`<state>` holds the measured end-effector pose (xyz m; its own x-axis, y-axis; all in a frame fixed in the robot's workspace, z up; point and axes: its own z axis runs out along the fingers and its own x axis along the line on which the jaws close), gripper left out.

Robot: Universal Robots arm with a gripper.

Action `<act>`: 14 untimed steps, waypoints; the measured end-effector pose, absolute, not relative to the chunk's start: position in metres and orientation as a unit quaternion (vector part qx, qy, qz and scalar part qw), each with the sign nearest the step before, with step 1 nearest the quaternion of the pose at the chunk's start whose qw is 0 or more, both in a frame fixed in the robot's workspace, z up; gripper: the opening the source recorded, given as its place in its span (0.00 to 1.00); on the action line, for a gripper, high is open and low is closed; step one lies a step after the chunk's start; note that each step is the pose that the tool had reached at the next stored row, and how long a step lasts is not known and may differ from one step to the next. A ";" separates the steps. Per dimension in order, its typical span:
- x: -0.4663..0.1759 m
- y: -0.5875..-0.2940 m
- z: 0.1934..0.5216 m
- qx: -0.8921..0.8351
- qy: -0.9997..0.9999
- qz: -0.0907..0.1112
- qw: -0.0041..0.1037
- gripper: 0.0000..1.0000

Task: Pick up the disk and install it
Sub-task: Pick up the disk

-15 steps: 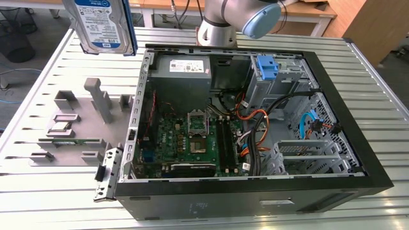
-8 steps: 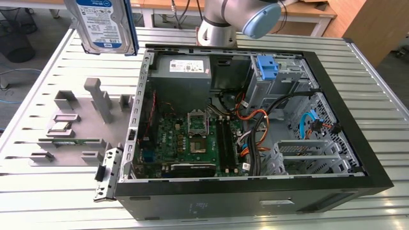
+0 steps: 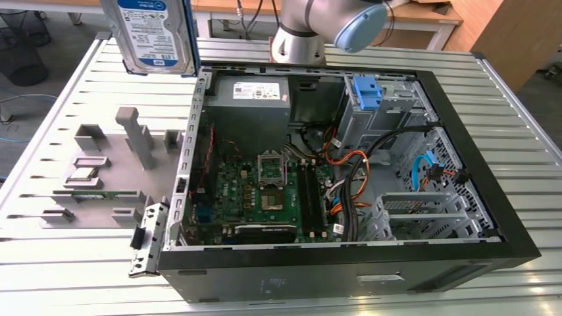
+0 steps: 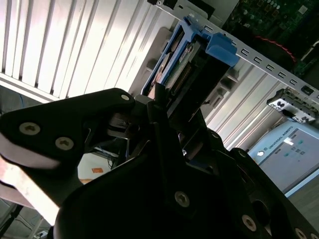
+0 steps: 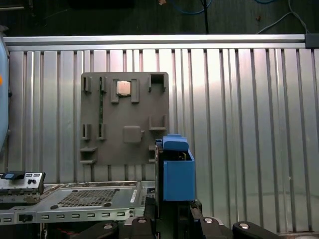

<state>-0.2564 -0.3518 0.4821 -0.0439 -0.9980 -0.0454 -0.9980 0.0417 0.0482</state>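
Over the table (image 3: 70,263), gripper (image 4: 172,102) clamping disk (image 4: 188,64) in second wrist view, label (image 3: 156,29) in exterior view

Silver-grey disk (image 3: 156,36) in blue bracket, white-and-blue label, upright in mid-air beside the computer case (image 3: 307,276)

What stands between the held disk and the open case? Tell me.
Nothing visible: the claw grips the disk, raised above the table beside the case. The case lies open; inside, cables loop beside the drive cage, where a blue bracket sits.
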 end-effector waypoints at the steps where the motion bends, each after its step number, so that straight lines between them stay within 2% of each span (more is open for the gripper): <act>1: -0.254 -0.352 0.482 0.691 -0.722 -0.033 0.000 0.35; 14: -0.227 -0.352 0.482 0.691 -0.722 -0.033 0.000 0.35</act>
<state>-0.2265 -0.3518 0.4820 -0.0439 -0.9980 -0.0455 -0.9980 0.0417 0.0482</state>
